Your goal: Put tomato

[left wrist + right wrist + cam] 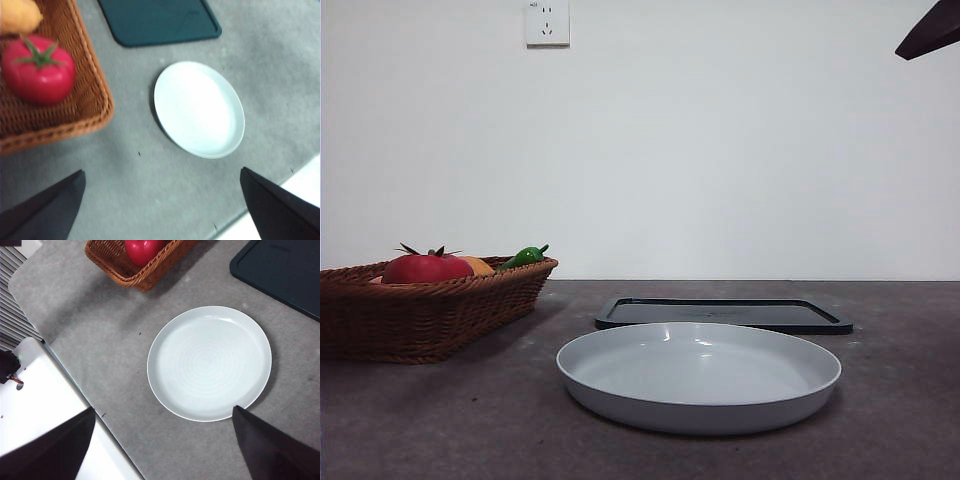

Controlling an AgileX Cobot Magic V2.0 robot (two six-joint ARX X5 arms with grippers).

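Note:
The tomato (pixel 426 268) is glossy red with a dark green calyx. It lies in a brown wicker basket (pixel 430 310) at the left, also in the left wrist view (pixel 38 74) and partly in the right wrist view (pixel 142 250). A white round plate (pixel 698 375) sits empty on the grey table in front, also in the wrist views (pixel 199 108) (pixel 210 362). My left gripper (pixel 162 210) is open and empty, high above the table between basket and plate. My right gripper (pixel 162 450) is open and empty, high above the plate's near edge.
An orange fruit (pixel 477 265) and a small green pepper (pixel 524 256) lie in the basket behind the tomato. A dark flat tray (pixel 723 314) lies behind the plate. A black arm tip (pixel 930 30) shows at the top right. The table's front edge (pixel 95 405) is near.

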